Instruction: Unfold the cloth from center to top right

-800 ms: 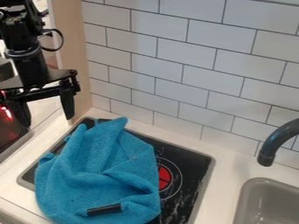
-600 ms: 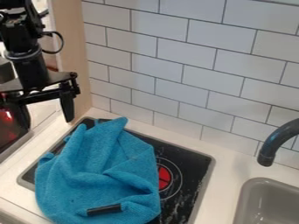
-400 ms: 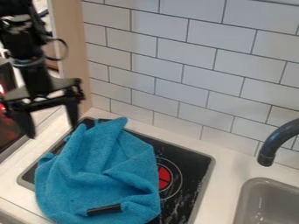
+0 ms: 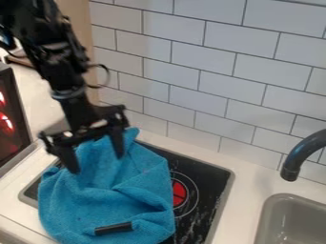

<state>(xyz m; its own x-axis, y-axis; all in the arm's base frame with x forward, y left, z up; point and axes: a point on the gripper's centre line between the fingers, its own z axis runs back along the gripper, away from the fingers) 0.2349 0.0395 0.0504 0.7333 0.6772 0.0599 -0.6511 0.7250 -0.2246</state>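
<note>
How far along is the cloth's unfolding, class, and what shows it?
Nothing looks unfolded: the blue cloth lies bunched on the stove. The claw hangs open over the cloth's upper part, seemingly with nothing in hand. Left to do: grasping it and unfolding toward the top right.

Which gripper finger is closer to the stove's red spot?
In the picture, the finger farther right, near the top of the cloth. The other finger is farther left, away from the red spot.
</note>
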